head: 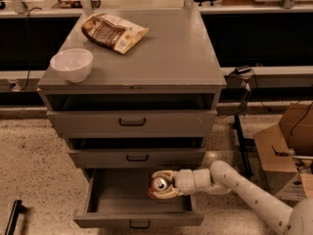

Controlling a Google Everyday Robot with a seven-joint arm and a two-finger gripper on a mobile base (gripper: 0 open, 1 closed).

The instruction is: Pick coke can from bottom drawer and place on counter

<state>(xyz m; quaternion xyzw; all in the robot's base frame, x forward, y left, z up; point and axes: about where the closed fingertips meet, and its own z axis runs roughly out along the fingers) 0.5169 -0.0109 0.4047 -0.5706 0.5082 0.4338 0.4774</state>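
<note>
Gripper sits above the bottom drawer, closed round the can, so we may lift it onto the counter

The coke can, apparently tipped top-forward, is clasped by the gripper above the open bottom drawer.

No writing is legible, neither on the coke can nor on the snack bag. The tool grips the can over the open bottom drawer.
</note>
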